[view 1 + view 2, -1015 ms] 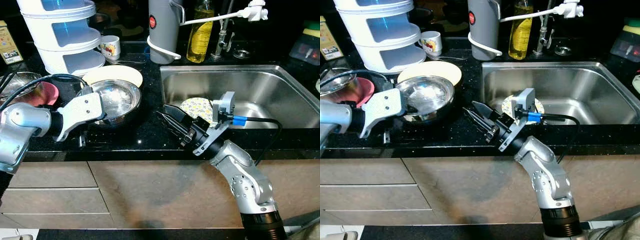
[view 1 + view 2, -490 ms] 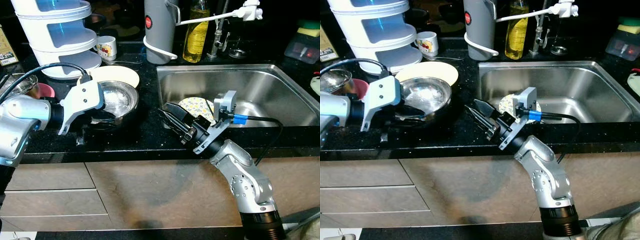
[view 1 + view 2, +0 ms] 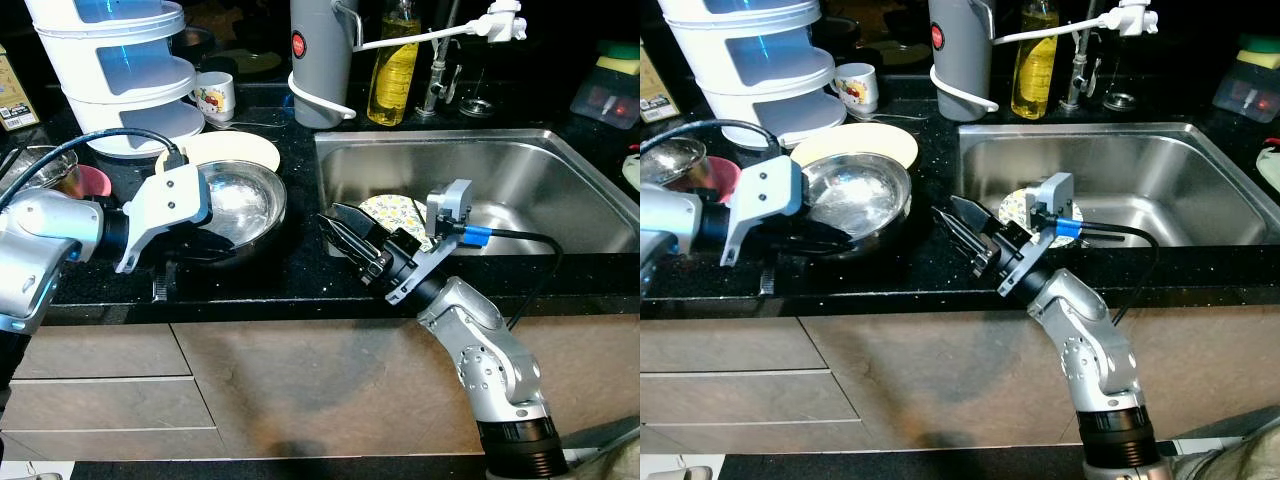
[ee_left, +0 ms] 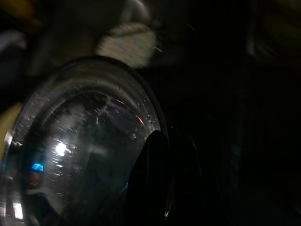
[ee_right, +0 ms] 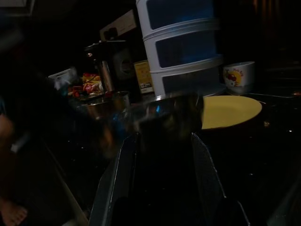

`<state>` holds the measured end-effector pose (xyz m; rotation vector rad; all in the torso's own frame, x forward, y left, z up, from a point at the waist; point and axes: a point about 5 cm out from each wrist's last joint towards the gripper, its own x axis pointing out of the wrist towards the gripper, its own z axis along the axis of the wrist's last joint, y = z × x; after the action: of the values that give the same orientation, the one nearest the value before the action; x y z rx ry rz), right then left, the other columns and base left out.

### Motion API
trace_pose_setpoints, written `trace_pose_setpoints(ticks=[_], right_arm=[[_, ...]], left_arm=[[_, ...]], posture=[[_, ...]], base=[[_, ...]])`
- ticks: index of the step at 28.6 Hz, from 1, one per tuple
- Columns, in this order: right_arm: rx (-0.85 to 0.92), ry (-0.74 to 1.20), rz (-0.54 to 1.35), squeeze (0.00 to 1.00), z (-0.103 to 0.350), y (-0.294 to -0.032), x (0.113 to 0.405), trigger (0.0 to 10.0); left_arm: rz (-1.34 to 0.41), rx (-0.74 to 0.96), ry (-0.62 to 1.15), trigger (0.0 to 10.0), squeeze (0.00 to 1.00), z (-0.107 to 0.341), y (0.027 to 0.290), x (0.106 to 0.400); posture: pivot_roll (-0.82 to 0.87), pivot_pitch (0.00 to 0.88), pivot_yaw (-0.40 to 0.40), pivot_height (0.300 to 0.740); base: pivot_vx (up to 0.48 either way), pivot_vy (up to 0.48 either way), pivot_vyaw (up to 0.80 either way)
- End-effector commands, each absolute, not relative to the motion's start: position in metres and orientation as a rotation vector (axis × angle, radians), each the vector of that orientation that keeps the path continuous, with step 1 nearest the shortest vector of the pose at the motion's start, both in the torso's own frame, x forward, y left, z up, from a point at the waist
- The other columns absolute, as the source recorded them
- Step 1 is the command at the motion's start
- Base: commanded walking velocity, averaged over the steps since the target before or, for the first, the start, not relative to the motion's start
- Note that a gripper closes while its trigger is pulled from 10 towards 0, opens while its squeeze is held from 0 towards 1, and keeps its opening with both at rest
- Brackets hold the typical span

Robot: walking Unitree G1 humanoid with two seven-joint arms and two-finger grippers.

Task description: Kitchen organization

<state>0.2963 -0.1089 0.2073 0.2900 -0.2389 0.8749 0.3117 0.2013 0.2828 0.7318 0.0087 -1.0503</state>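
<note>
- No writing here is readable to you: the grey jug [image 3: 322, 55] at the far edge carries a round red badge, the white mug [image 3: 214, 97] a cartoon print, and the box [image 3: 15, 92] at far left has print too small to make out.
- Your left claw [image 3: 835, 238] reaches in from the left, forearm level over the black table [image 3: 300, 275], its fingers at the near rim of the steel bowl [image 3: 240, 200].
- In the left wrist view one dark finger [image 4: 148, 183] lies over the bowl's rim; it seems to pinch the rim, but the view is too dark for you to be sure.
- The bowl sits left of the sink [image 3: 520, 170], partly over the cream plate [image 3: 240, 150].
- Your right claw [image 3: 340, 232] points left toward the bowl, elbow bent below the table edge, hovering near the sink's left rim.
- Its two fingers [image 5: 120, 181] stand parted with nothing between them.
- A patterned dish [image 3: 395, 212] lies in the sink behind that wrist.
</note>
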Motion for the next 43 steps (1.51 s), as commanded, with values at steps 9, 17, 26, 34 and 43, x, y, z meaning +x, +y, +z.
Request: trace_pose_setpoints(ticks=[9, 17, 26, 34, 43], right_arm=[[0.308, -0.257, 0.783, 0.0, 0.209, -0.116, 0.306, 10.0], [0.316, -0.246, 0.734, 0.0, 0.208, -0.118, 0.309, 10.0], [0.312, -0.237, 0.726, 0.0, 0.207, -0.118, 0.309, 10.0], [0.319, -0.238, 0.748, 0.0, 0.206, -0.116, 0.308, 10.0], [0.326, -0.271, 0.738, 0.0, 0.21, -0.119, 0.307, 10.0]], left_arm=[[-0.761, 0.615, -0.405, 0.0, 0.0, 0.351, 0.196, 0.323], [-0.662, 0.477, -0.408, 0.0, 0.0, 0.336, 0.188, 0.335], [-0.645, 0.38, -0.343, 10.0, 0.0, 0.307, 0.173, 0.34], [-0.602, 0.357, -0.361, 10.0, 0.0, 0.311, 0.174, 0.339], [-0.612, 0.371, -0.351, 10.0, 0.0, 0.31, 0.169, 0.337]], posture=[[0.08, 0.005, -0.027, 0.74], [0.08, 0.016, -0.022, 0.74], [0.08, 0.022, -0.027, 0.74], [0.09, 0.026, -0.027, 0.74], [0.09, 0.027, -0.027, 0.74]], base=[[0.0, 0.0, 0.0], [0.0, 0.0, 0.0], [0.0, 0.0, 0.0], [0.0, 0.0, 0.0], [0.0, 0.0, 0.62]])
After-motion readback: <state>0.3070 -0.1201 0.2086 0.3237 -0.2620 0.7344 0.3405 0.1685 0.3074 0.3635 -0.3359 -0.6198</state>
